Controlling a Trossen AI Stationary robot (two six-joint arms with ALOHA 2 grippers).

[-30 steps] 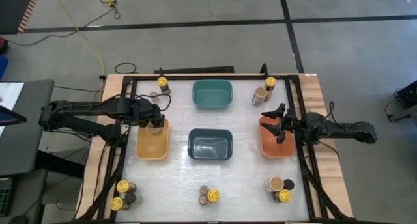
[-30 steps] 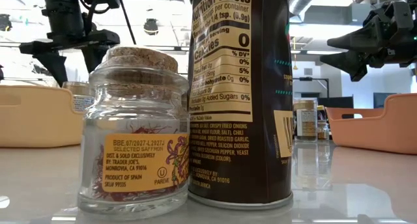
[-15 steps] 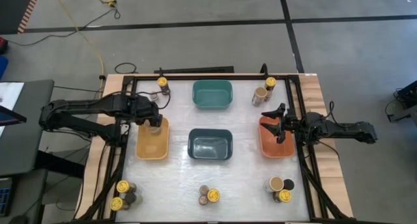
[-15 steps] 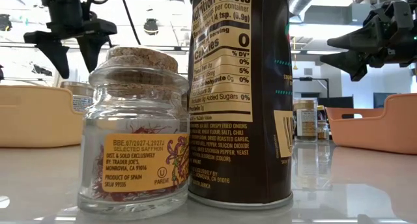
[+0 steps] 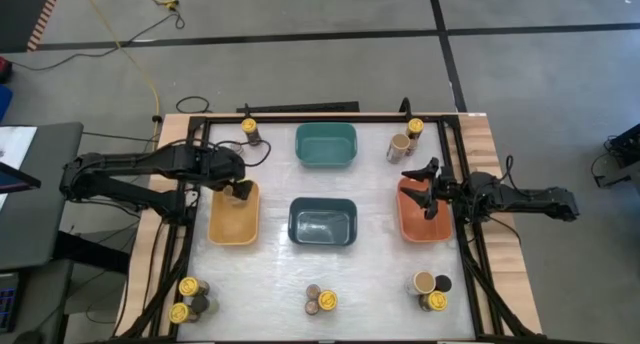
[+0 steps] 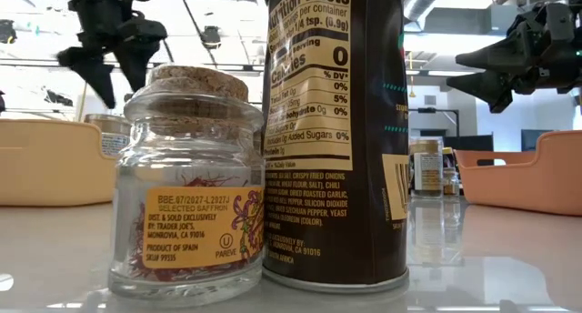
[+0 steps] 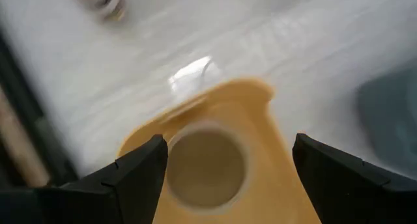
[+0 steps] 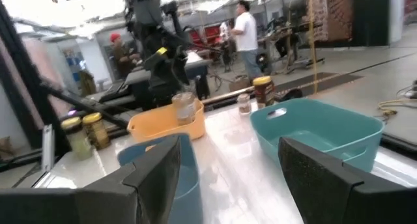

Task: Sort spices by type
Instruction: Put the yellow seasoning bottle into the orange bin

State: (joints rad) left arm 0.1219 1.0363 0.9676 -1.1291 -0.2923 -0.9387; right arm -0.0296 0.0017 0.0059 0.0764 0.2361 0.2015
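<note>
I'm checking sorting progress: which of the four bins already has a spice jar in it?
The yellow rectangular bin under the left gripper: a wide tan-topped jar stands inside. The teal, dark-blue and orange bins look empty.

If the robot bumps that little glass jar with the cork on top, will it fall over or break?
The little glass jar looks squat and wide-bottomed, so it probably slides rather than tips. Clear glass could crack if knocked off the table. It seems nearly empty, so likely light; the cork might pop loose.

Left wrist view blurred; tan jar (image 6: 335,131) top fully in view
</note>
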